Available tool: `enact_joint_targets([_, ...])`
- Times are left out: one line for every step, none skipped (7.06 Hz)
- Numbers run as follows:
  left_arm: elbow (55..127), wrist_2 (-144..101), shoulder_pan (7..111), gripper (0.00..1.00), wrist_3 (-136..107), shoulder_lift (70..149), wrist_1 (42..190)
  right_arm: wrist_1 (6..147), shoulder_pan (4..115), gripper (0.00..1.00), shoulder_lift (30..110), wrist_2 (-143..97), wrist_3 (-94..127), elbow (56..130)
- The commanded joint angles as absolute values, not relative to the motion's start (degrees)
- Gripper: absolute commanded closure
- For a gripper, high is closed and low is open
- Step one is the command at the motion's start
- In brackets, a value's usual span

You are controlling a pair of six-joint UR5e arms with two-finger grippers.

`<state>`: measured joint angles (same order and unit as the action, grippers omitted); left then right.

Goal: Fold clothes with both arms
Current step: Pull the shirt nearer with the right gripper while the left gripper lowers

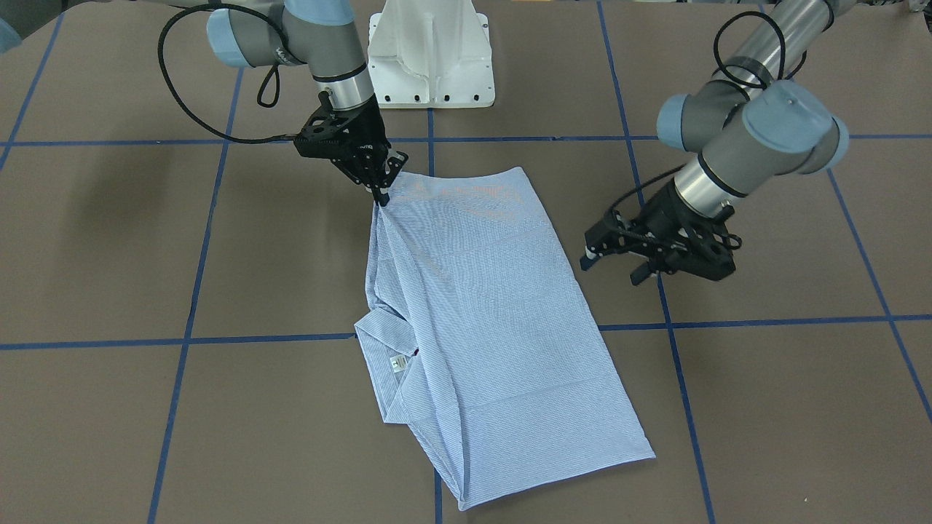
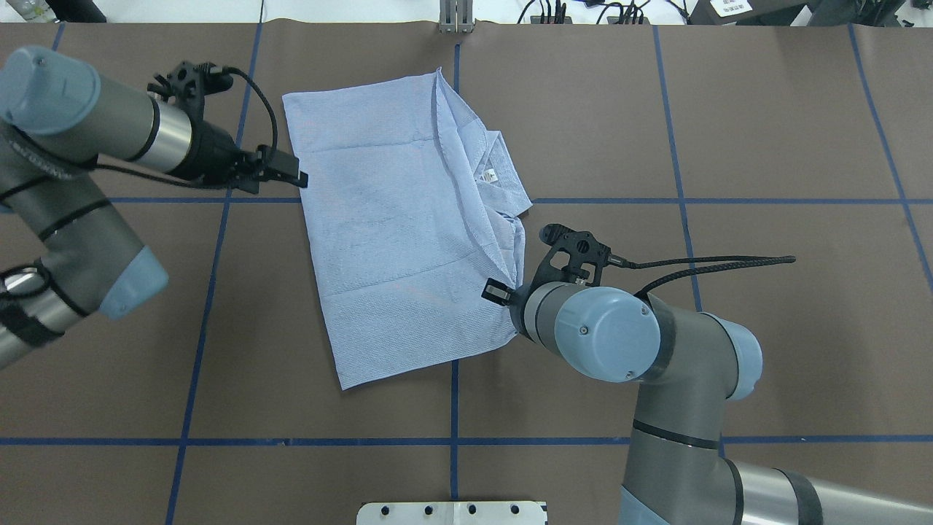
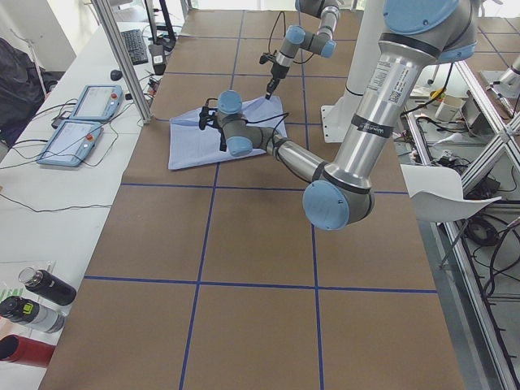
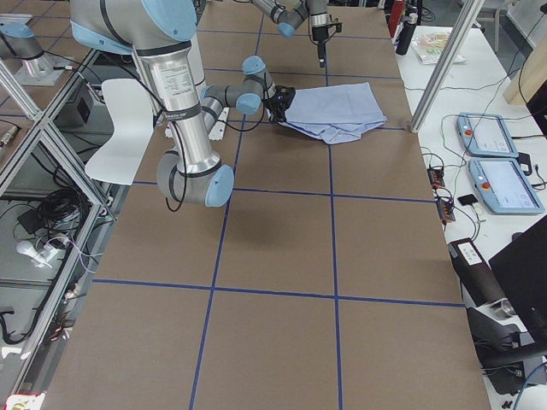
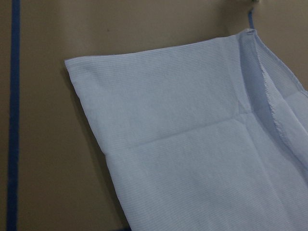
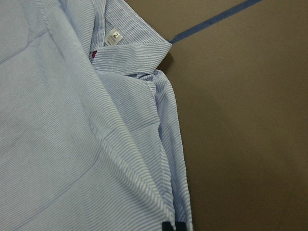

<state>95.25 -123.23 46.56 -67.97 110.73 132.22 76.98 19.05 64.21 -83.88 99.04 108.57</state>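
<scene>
The light blue striped shirt (image 1: 480,313) lies folded into a long rectangle on the brown table, its collar (image 1: 382,342) and white neck label (image 2: 488,175) showing on one long side. My right gripper (image 1: 380,195) is shut on the shirt's edge at the corner nearest the robot, and the cloth is drawn up to its tips (image 6: 172,226). My left gripper (image 1: 613,266) hovers open just beside the opposite long edge, holding nothing. In the overhead view that gripper (image 2: 295,175) points at the shirt's (image 2: 393,233) left edge. The left wrist view shows a corner of the folded shirt on the table.
The white pedestal base (image 1: 429,58) stands at the robot's side of the table. Blue tape lines (image 2: 452,441) cross the brown surface. Two teach pendants (image 3: 81,122) and several bottles (image 3: 36,305) lie on the side bench beyond the table.
</scene>
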Motion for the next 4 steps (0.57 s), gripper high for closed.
enact_joint_targets([107.63,-110.3,32.42,0.0,-79.75,100.86,132.36,76.99,18.54,1.0,65.65,-83.67,99.23,109.95])
enact_joint_targets([107.49,-105.52,26.43,0.0,-86.16,100.9,132.36,76.99,18.54,1.0,65.74,-83.58,99.23,109.95])
enact_joint_targets([106.97,-101.73,22.28,0.0,-89.09,100.81,132.19,76.99,18.54,1.0,65.74,-83.58,99.23,109.86])
enact_joint_targets([106.88,-101.08,20.58,0.0,-89.99,100.81,131.93,76.99,18.54,1.0,65.83,-83.58,99.23,109.86])
